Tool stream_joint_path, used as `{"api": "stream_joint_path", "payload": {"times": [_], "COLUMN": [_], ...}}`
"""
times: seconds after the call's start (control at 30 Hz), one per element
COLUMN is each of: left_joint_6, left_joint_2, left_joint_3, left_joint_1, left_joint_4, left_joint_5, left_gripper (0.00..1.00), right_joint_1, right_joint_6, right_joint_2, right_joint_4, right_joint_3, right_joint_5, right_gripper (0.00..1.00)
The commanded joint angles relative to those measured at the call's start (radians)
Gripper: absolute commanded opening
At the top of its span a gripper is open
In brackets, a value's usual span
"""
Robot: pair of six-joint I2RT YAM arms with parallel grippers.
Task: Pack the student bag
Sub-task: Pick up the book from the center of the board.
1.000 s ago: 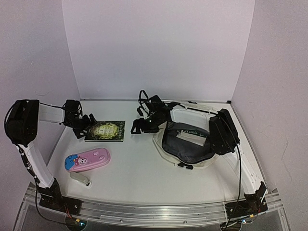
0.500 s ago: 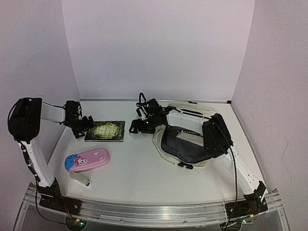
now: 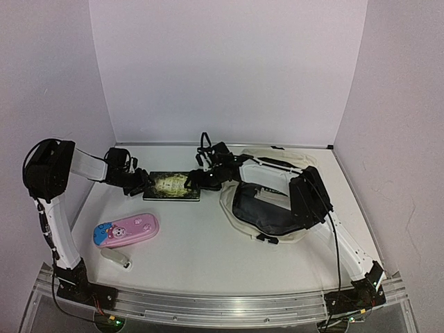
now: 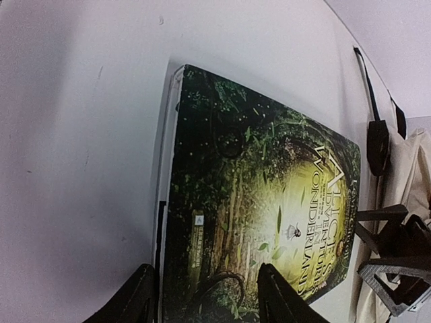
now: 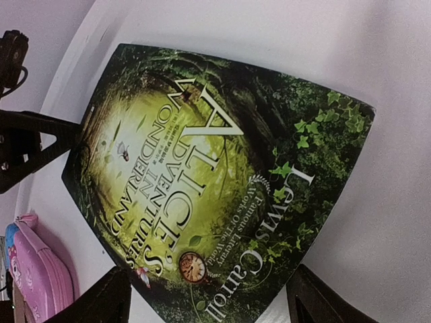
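Observation:
The student bag (image 3: 277,232) lies open at the right, its cream rim around a grey lining. A green Alice in Wonderland book (image 3: 171,186) lies flat on the table between my two grippers. My left gripper (image 3: 141,184) is at the book's left end. In the left wrist view one fingertip (image 4: 141,293) sits beside the book's (image 4: 256,202) edge and the other over its cover, jaws apart. My right gripper (image 3: 198,179) reaches from the bag side and stands open, its fingers (image 5: 101,303) wide about the book's (image 5: 202,155) right end.
A pink cartoon pencil case (image 3: 126,230) lies front left, with a small white object (image 3: 116,258) just in front of it. Black bag straps (image 3: 208,149) trail behind the right gripper. Walls close the table on three sides.
The book has slid right toward the bag with my left gripper behind it, its jaws narrowing. My right gripper has hardly moved; the book's right end has come to it.

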Motion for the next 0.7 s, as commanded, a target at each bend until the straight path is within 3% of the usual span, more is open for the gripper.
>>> {"api": "stream_joint_path", "payload": {"times": [0.0, 0.3, 0.67], "left_joint_6": [-0.055, -0.084, -0.100], "left_joint_2": [0.057, 0.060, 0.058], "left_joint_3": [-0.009, -0.015, -0.036], "left_joint_1": [-0.061, -0.066, -0.079], "left_joint_4": [0.054, 0.094, 0.155], "left_joint_5": [0.123, 0.143, 0.170], "left_gripper": [0.47, 0.42, 0.41], "right_joint_1": [0.005, 0.004, -0.007], "right_joint_6": [0.028, 0.011, 0.034], "right_joint_2": [0.017, -0.128, -0.262], "right_joint_4": [-0.036, -0.036, -0.025], "right_joint_3": [-0.059, -0.067, -0.160], "right_joint_5": [-0.078, -0.134, -0.172], "right_gripper": [0.74, 0.27, 0.03]}}
